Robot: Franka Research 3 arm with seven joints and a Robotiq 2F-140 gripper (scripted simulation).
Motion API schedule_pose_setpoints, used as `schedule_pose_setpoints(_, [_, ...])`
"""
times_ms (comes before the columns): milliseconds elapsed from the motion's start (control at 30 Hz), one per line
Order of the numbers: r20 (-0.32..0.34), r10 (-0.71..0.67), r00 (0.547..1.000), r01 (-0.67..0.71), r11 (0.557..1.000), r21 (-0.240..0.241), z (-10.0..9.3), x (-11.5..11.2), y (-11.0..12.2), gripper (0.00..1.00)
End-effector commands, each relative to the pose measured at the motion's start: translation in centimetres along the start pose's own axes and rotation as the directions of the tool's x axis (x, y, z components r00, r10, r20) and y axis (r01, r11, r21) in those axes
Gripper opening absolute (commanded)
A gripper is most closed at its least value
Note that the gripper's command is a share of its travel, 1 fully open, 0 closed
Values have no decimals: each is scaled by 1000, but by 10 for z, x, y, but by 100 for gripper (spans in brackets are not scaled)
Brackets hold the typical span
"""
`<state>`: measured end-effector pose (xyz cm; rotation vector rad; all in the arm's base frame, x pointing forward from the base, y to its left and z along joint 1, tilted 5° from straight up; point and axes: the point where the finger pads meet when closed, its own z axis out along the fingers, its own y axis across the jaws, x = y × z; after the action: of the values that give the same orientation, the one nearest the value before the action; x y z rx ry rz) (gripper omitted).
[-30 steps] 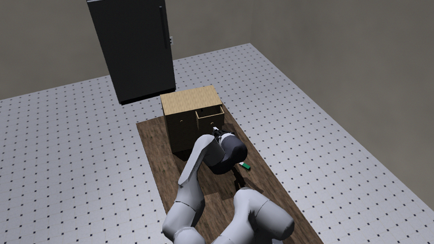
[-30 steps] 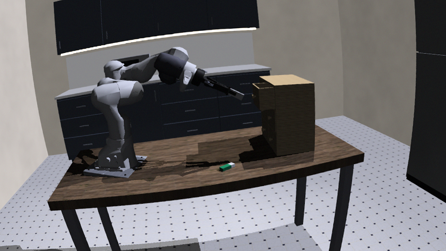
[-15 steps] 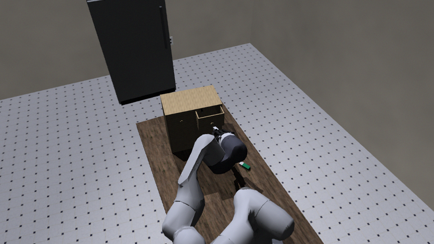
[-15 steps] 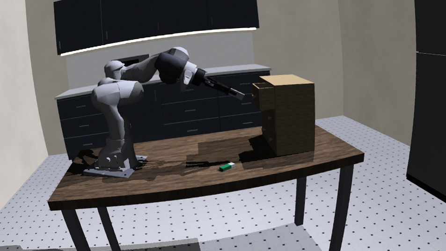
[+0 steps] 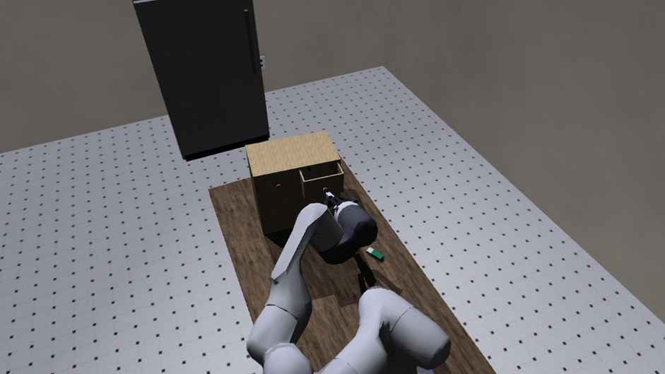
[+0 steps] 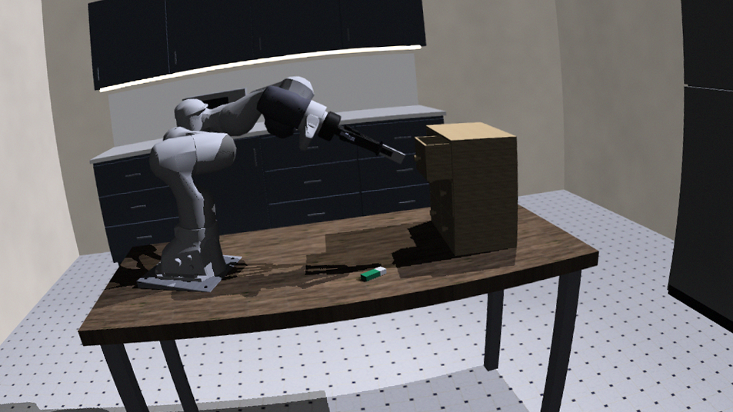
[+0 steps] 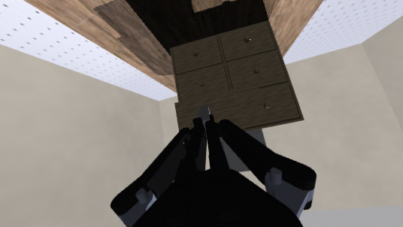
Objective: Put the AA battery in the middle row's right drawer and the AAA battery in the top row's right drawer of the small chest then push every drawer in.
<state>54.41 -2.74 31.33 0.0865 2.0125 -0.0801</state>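
Note:
The small wooden chest stands upright at the table's far end. Its top-row right drawer is pulled part-way out and looks level. The other drawers look pushed in. My gripper is shut and empty. Its fingertips point down at a slant, a short way in front of the open drawer's front, near knob height. The knob is hidden by the fingers in the wrist view. No AA or AAA battery can be made out; the drawer's inside is mostly dark and hidden.
A green and white block lies on the wooden table, near its right long edge as I face the chest. The arm hides part of the table in the top view. A black fridge stands beyond the table.

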Motion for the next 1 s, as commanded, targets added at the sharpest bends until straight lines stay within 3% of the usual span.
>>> schedule_pose_setpoints(0, [-2,-2,1000,2,1000,-5,3,0,1,0])
schedule_pose_setpoints(967, [-2,-2,1000,2,1000,-5,41,-22,1,0])
